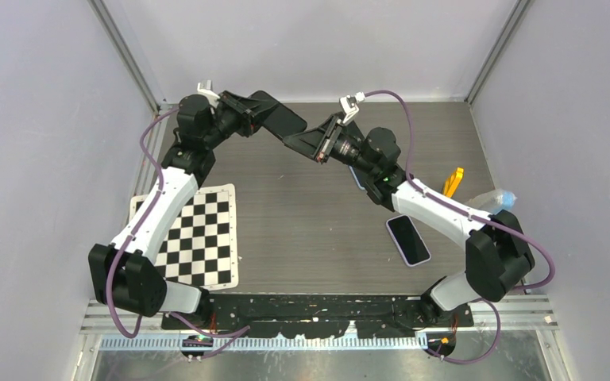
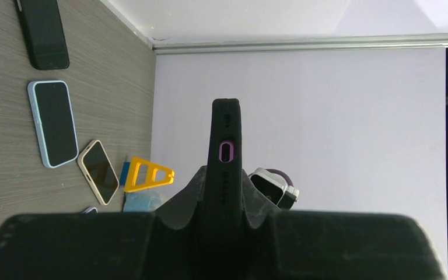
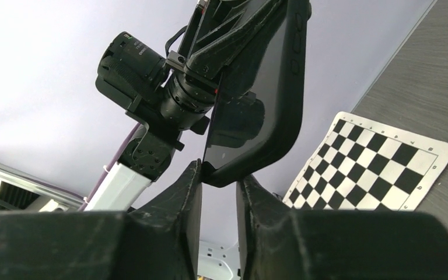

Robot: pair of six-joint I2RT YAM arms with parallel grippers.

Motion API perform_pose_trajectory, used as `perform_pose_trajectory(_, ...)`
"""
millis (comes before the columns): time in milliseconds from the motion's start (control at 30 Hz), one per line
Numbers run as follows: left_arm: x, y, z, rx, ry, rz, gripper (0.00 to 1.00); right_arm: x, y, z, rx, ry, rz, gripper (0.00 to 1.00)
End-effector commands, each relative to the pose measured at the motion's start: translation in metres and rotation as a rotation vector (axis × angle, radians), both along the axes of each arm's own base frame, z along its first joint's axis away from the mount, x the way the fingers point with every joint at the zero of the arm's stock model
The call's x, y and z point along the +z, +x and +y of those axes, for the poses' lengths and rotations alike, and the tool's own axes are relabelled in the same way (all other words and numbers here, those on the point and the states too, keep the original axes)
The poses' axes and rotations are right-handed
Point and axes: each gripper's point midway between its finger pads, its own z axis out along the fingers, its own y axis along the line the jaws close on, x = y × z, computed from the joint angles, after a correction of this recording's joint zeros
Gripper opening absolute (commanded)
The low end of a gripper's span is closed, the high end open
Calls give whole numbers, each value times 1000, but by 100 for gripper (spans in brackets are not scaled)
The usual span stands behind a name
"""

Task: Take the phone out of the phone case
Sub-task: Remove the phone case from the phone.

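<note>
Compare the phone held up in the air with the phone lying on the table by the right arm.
The raised phone is off the table, pinched by the left gripper; the lying phone rests flat, screen up, untouched. The raised phone wears a black case; the lying phone has a pale rim. Both show dark screens.

The phone case (image 2: 226, 175) I hold looks like matt black rubber; the phone (image 3: 239, 125) has glossy glass; the table (image 1: 310, 230) is matt wood-grain.
</note>
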Motion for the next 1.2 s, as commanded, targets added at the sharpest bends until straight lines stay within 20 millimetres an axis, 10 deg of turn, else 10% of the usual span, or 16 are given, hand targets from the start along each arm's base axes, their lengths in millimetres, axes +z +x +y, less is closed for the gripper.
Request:
perform_pose_trajectory(0, 52, -18, 2, -18, -68, -121, 0, -8, 3, 1, -23, -24, -34, 19)
perform_pose_trajectory(167, 31, -26, -1, -44, -60, 52, 0, -30, 9, 1, -53, -143, -120, 2)
perform_pose_trajectory(667, 17, -40, -15, -155, -239, 239, 0, -67, 20, -21, -176, -418, -293, 1)
perform_pose_trajectory(867, 10, -33, -12, -122, -217, 216, 0, -53, 18, -30, -214, -407, -290, 2)
perform_pose_trajectory(1033, 10, -22, -1, -75, -161, 122, 0, -41, 10, -44, -241, -394, -258, 56)
perform_pose_trajectory(1167, 27, -21, 4, -91, -33, -49, 0, -30, 2, -57, -210, -350, -229, 74)
